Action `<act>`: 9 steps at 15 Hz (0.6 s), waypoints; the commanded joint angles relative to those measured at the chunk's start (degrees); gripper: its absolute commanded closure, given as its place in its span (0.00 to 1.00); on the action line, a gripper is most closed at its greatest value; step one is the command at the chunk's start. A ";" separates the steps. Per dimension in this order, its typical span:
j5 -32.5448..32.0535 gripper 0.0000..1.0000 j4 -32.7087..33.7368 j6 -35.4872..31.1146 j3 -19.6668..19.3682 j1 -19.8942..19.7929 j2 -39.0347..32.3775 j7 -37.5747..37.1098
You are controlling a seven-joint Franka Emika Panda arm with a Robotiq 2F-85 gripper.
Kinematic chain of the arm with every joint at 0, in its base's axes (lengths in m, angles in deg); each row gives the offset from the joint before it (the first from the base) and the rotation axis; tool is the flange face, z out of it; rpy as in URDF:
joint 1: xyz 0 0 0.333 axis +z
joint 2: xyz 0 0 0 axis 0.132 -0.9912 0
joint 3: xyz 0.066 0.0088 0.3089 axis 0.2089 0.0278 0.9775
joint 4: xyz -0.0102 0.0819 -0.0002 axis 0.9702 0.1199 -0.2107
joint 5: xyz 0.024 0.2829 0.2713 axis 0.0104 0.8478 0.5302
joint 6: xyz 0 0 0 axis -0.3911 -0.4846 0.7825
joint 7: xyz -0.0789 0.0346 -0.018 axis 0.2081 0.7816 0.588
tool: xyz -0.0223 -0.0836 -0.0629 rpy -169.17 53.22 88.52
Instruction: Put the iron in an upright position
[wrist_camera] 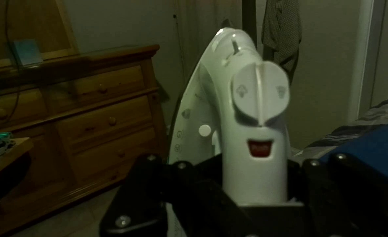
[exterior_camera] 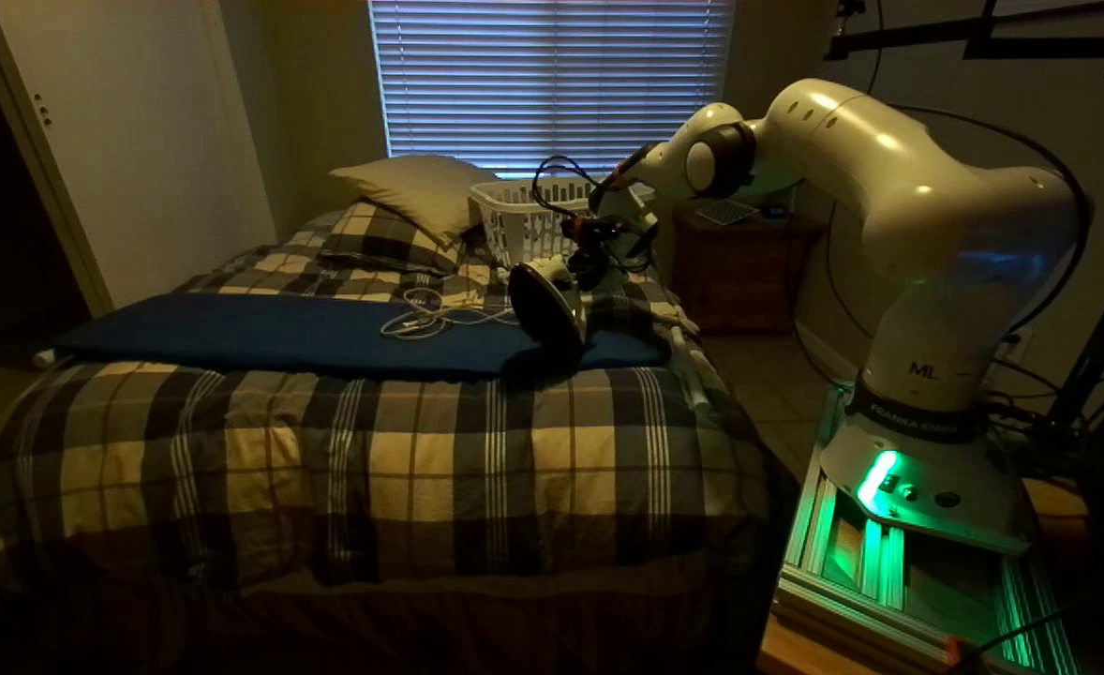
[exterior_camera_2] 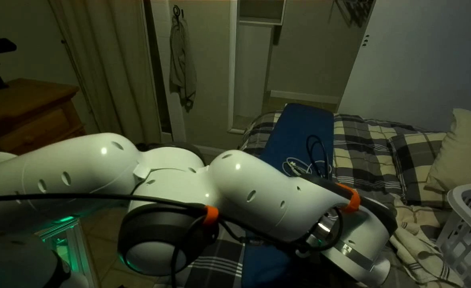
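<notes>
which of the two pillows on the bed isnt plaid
The cream pillow, the one nearer the basket in both exterior views. It is one plain pale colour, while the plaid pillow shows dark and light checks.

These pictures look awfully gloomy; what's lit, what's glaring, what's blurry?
In an exterior view, the blinds shine and the base glows green; in both exterior views, glints dot the arm; in the wrist view, the red label on the iron is too blurred to read, and the gripper shows nearly black.
</notes>
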 commanded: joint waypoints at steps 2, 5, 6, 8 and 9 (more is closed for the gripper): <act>2.98 1.00 5.98 6.10 3.23 -3.61 -3.91 -5.32; 2.52 1.00 8.32 6.24 3.93 -4.54 -5.89 -5.69; 2.34 1.00 9.01 6.24 4.14 -4.83 -6.51 -5.68; 0.32 1.00 10.84 6.07 3.42 -4.49 -7.50 -4.10; -0.40 1.00 11.69 5.85 2.95 -4.22 -7.94 -3.41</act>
